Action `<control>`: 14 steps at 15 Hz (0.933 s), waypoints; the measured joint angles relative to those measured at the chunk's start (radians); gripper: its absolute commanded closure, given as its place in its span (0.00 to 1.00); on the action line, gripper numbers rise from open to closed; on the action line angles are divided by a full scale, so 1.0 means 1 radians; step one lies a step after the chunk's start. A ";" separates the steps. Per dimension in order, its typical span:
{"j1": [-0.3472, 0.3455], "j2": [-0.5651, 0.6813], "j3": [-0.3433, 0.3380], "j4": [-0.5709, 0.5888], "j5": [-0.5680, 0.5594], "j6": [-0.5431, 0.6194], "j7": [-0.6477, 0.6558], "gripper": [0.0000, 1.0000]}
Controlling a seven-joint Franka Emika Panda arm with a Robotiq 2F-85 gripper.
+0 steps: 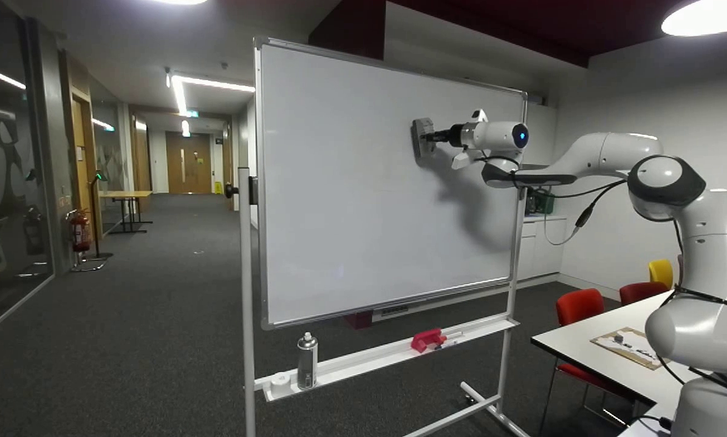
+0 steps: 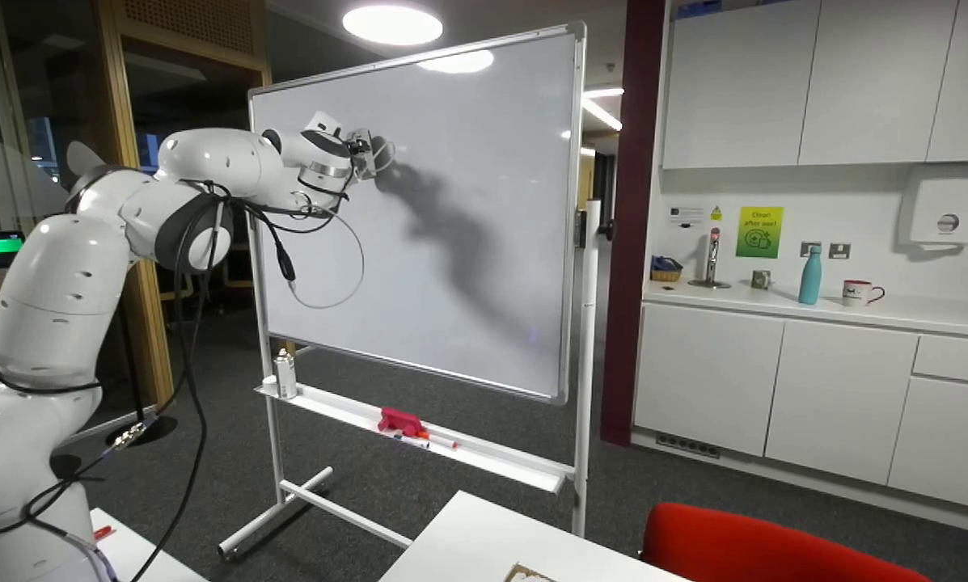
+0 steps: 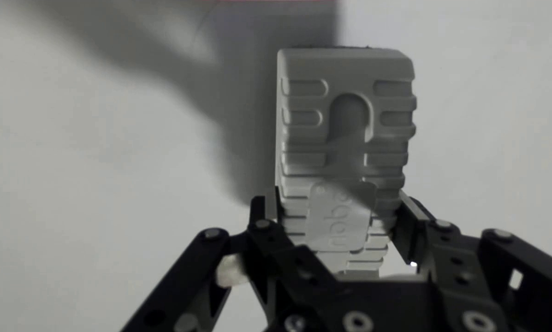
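Observation:
My gripper [image 3: 341, 207] is shut on a grey ribbed whiteboard eraser [image 3: 345, 166], with one black finger on each long side. A raised label with lettering shows near the eraser's lower half in the wrist view. In an exterior view the eraser [image 1: 423, 128] stands upright at the upper right part of the whiteboard [image 1: 351, 212]. Its back lies against the board or very close; exact contact cannot be told. The arm reaches in from the side, and its shadow falls across the board in both exterior views. No marks are distinct on the white surface [image 2: 492, 162].
Below the board, a ledge [image 1: 369, 366] carries a spray can [image 1: 307, 362], a small white round item [image 1: 280, 383], a red holder [image 1: 427, 340] and markers. A white table [image 1: 582, 331] and red chair [image 1: 580, 306] stand near the arm. Loose cables [image 2: 281, 263] hang from it.

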 measured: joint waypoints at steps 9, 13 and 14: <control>-0.422 -0.351 0.218 -0.243 0.330 -0.017 0.040 0.66; -0.498 -0.453 0.269 -0.259 0.557 -0.192 0.010 0.66; -0.493 -0.458 0.274 -0.256 0.610 -0.240 -0.016 0.66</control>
